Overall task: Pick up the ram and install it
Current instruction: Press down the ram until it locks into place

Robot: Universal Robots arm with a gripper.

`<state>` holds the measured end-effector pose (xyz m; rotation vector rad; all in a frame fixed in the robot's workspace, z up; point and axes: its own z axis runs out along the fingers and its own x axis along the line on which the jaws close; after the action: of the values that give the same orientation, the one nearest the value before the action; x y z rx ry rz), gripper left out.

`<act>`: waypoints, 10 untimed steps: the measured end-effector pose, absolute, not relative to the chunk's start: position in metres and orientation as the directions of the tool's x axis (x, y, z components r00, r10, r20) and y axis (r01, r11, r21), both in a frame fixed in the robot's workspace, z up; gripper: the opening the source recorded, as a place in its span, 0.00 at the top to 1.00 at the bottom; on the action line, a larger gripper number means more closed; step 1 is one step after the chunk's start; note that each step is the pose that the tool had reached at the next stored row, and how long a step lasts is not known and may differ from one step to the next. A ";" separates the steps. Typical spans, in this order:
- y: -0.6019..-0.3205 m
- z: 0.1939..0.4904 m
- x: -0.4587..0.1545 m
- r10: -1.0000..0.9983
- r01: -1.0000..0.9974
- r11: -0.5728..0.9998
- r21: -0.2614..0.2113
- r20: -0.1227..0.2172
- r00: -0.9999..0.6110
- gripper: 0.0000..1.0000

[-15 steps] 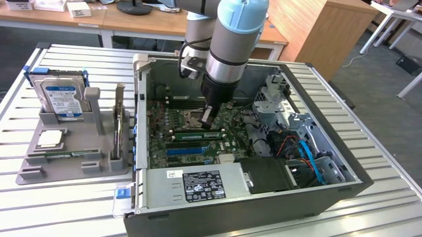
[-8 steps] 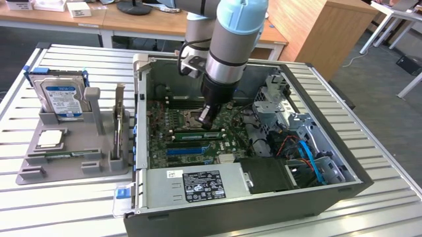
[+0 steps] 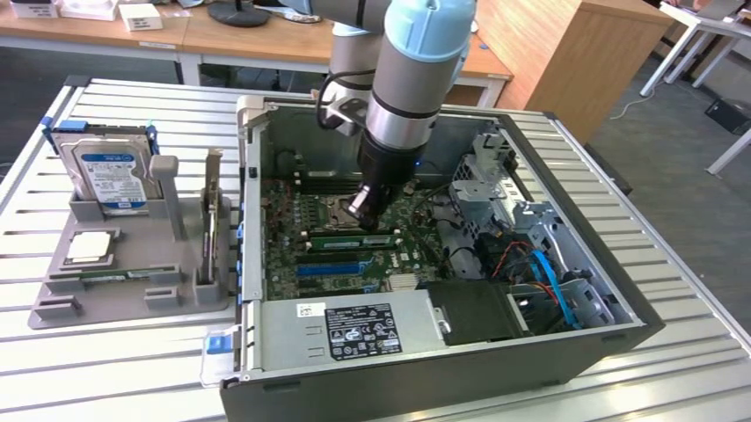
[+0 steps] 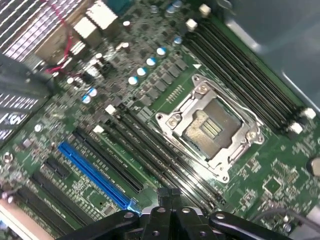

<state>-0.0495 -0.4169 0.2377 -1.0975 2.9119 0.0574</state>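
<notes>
1. Nearest the exterior camera: power supply (image 3: 352, 330) with its black label, at the front edge of the open computer case (image 3: 564, 347), which lies on its side on a slatted table (image 3: 129, 369).
2. Motherboard (image 3: 317, 259) is exposed inside the case. Wrist view shows the CPU socket (image 4: 210, 125), a blue expansion slot (image 4: 95, 172) and rows of black memory slots (image 4: 150, 150) on either side of the socket.
3. Drive cage and cables (image 3: 534, 255) crowd the exterior view's right side of the case (blue cable among them); they stand apart from the arm.
4. Grey parts tray (image 3: 118, 281) sits outside the case on the exterior view's left, holding a hard drive (image 3: 112, 171) upright.
5. Arm (image 3: 411, 79) comes down near-vertical into the case; gripper (image 3: 373, 224) is low over the board, beside the socket.
6. Gripper is clenched. Whether the fingers touch the ram (image 3: 352, 239) I cannot tell.
</notes>
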 end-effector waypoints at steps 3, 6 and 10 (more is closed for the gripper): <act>-0.417 0.238 -0.049 -0.619 -0.620 0.784 0.024 -0.040 -0.785 0.89; -0.417 0.238 -0.049 -0.576 -0.577 0.816 0.024 -0.040 -0.816 0.89; -0.417 0.238 -0.049 -0.521 -0.522 0.853 0.024 -0.040 -0.853 0.89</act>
<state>-0.0495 -0.4169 0.2376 -0.8425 2.9924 0.0534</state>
